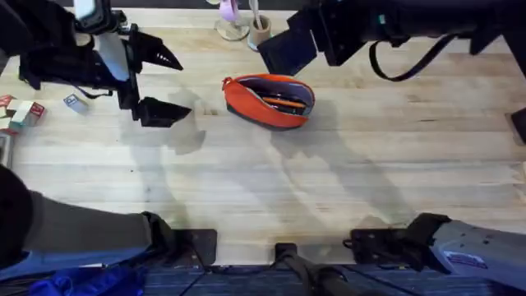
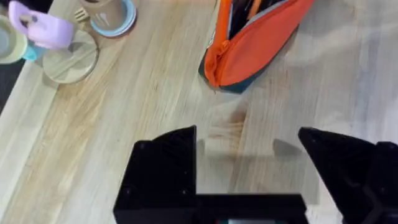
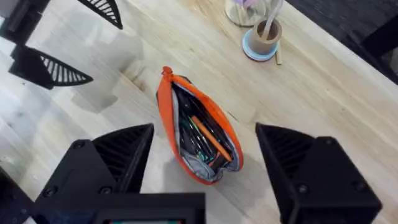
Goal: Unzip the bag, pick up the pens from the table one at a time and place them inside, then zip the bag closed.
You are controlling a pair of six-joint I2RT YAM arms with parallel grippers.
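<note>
The orange bag (image 1: 269,100) lies at the middle back of the table (image 1: 329,181) with its zipper open. Inside it, pens (image 3: 205,138) rest against the dark lining, one orange among dark ones. My left gripper (image 1: 161,83) hangs open to the left of the bag, nothing between its black fingers. In the left wrist view the bag (image 2: 255,43) lies beyond the gripper (image 2: 249,146). My right gripper (image 1: 300,45) hovers open above and just behind the bag. In the right wrist view, the gripper (image 3: 204,127) frames the bag's mouth (image 3: 186,118).
A cup on a blue coaster (image 1: 260,33) and a purple object on a round stand (image 1: 233,20) are at the back edge behind the bag. Small boxes (image 1: 23,113) and a little block (image 1: 76,103) sit at the far left. The front half of the table is bare wood.
</note>
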